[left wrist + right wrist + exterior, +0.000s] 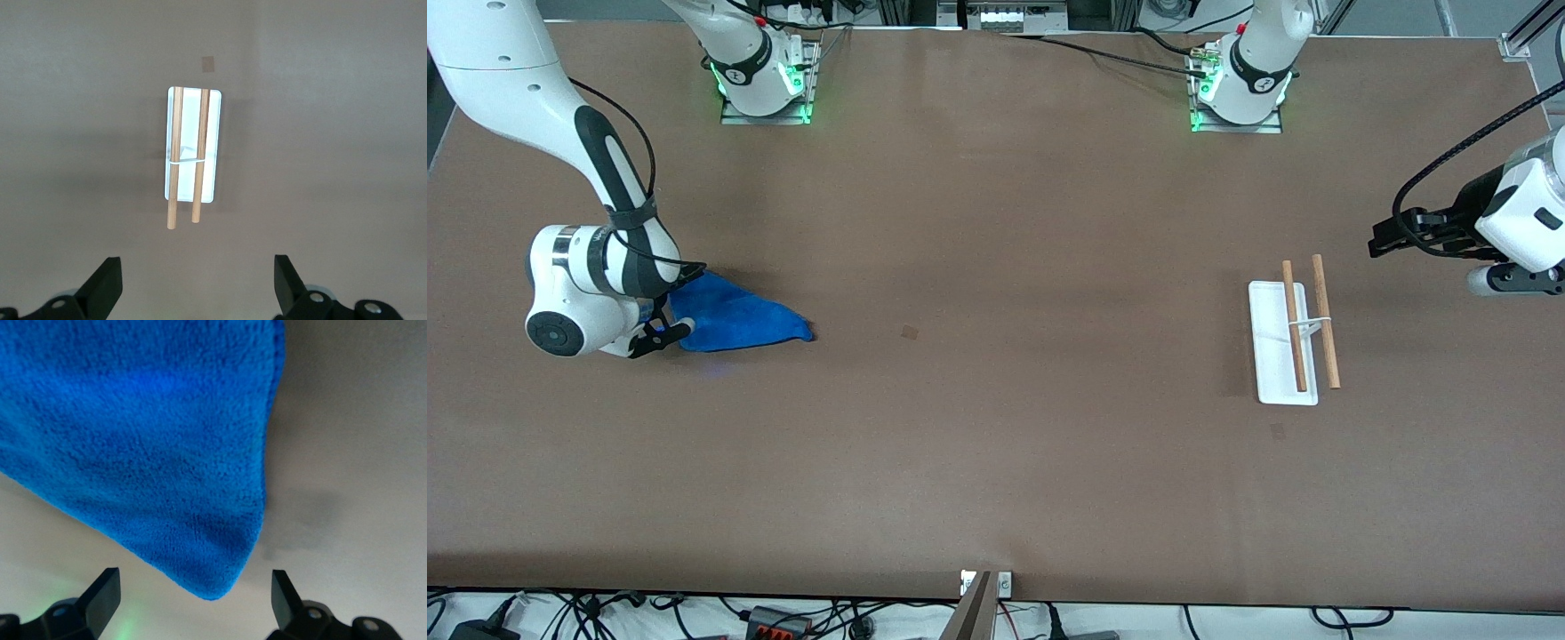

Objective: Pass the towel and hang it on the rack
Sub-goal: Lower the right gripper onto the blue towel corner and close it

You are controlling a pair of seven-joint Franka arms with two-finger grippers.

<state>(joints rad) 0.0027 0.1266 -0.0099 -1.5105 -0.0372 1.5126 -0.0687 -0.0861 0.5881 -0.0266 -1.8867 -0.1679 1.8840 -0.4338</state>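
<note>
The blue towel lies crumpled on the table at the right arm's end. My right gripper is low at the towel's end nearest that arm, open, with its fingers either side of a towel corner; the right wrist view shows the corner between the fingers but not clamped. The rack, a white base with two wooden rods, stands at the left arm's end. My left gripper hangs open and empty in the air beside the rack, which shows ahead of it in the left wrist view, the gripper holding nothing.
A bare brown table stretches between the towel and the rack. Two small darker patches mark its surface. Cables run along the table's edges by the bases and under the front edge.
</note>
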